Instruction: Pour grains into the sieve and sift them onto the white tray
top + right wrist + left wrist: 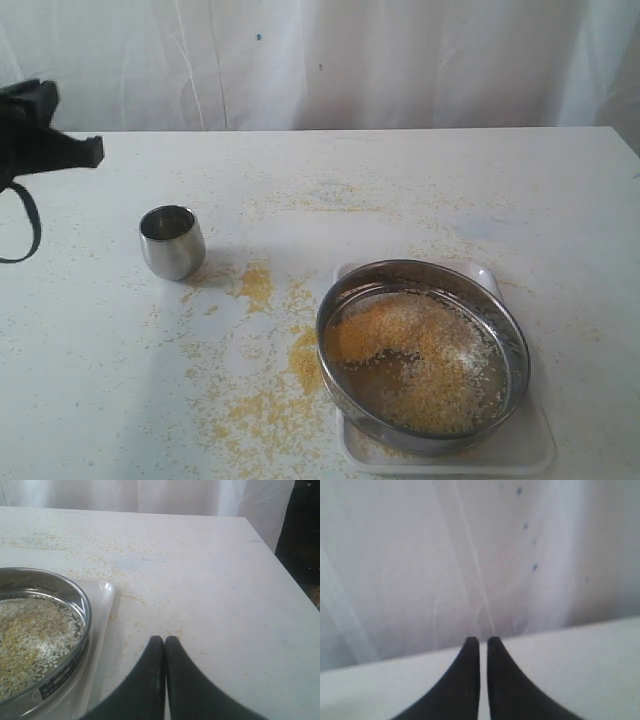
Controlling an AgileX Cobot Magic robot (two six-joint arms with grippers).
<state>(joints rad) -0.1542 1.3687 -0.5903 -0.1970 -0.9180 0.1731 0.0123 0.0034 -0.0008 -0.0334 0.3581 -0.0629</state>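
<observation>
On white tray (525, 452): sieve (380, 424) holding grains (420, 360); steel cup (172, 243) upright, apart.

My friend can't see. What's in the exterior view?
A wide round steel sieve holding yellow and whitish grains sits on a shallow white plastic tray on a white table. A small shiny steel cup stands upright to its left, spilled grains between them.

The exterior camera stands high at the table (420, 170)'s near side, looking down and across to the white curtain (400, 60). The left wrist camera sits close behind the left gripper (480, 641), facing nearly level at that same curtain ahead. The right wrist camera looks down past the right gripper (161, 640); the sieve (77, 657) on the white tray (100, 625), just beside that gripper, also shows in the exterior view.
</observation>
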